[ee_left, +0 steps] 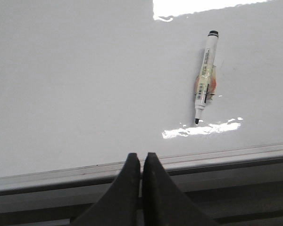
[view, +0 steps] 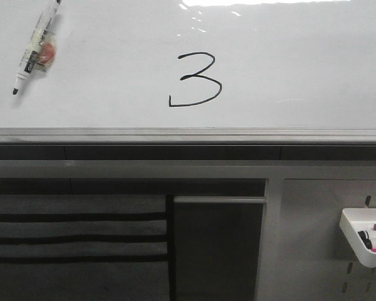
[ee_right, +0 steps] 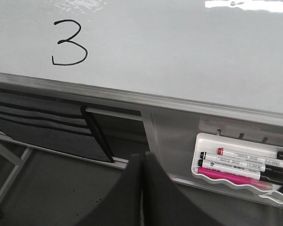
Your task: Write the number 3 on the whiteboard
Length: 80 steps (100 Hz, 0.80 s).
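Glossy, smooth whiteboard (view: pixel 301 69) with brushed grey metal lower edge (view: pixel 188 136); matt black plastic claws.

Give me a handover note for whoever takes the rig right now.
Left gripper: shut, empty, off the board near its lower edge.
Right gripper: shut, empty, below the board by the marker tray.
Whiteboard: the number 3 is drawn in black near the middle.
Uncapped marker is stuck on the board, upper left.
Done: the writing. Left: nothing obvious; maybe cap the marker.
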Each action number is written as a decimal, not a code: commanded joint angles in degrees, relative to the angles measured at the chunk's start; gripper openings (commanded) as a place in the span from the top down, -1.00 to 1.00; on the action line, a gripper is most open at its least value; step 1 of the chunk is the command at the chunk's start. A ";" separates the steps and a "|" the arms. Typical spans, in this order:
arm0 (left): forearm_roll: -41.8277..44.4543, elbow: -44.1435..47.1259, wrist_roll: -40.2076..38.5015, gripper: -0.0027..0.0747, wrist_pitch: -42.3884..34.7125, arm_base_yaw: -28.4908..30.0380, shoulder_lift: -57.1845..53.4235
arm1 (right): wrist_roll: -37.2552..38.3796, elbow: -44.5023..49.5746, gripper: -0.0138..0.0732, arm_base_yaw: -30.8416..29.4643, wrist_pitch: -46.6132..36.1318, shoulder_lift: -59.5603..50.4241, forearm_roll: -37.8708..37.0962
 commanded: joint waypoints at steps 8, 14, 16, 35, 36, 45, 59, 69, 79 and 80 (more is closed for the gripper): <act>-2.24 3.40 -0.73 0.98 -8.58 1.46 -3.54 | -0.04 -1.45 0.85 -0.21 -3.43 0.38 -0.60; -2.37 3.42 -0.73 0.98 -7.44 1.46 -3.69 | -0.04 -1.45 0.85 -0.21 -3.32 0.38 -0.60; -2.37 3.42 -0.73 0.98 -7.44 1.35 -4.01 | -0.04 -1.45 0.85 -0.21 -3.32 0.38 -0.60; -2.37 3.42 -0.73 0.98 -7.65 0.76 -4.04 | -0.04 -1.45 0.85 -0.21 -3.32 0.38 -0.60; -2.37 3.42 -0.73 0.98 -7.65 0.76 -4.04 | -0.04 -1.45 0.85 -0.21 -3.32 0.38 -0.60; -2.37 3.42 -0.73 0.98 -7.65 0.76 -4.04 | -0.04 -1.45 0.85 -0.21 -3.32 0.38 -0.60; -2.37 3.42 -0.73 0.98 -7.65 0.76 -4.04 | -0.04 -1.45 0.85 -0.21 -3.32 0.38 -0.60; -2.37 3.42 -0.73 0.98 -7.65 0.76 -4.04 | -0.04 -1.45 0.85 -0.21 -3.32 0.38 -0.60; -2.37 3.42 -0.73 0.98 -7.65 0.76 -4.04 | -0.04 -1.45 0.85 -0.21 -3.32 0.38 -0.60; -2.37 3.42 -0.73 0.98 -7.65 0.76 -4.04 | -0.04 -1.45 0.85 -0.21 -3.32 0.38 -0.60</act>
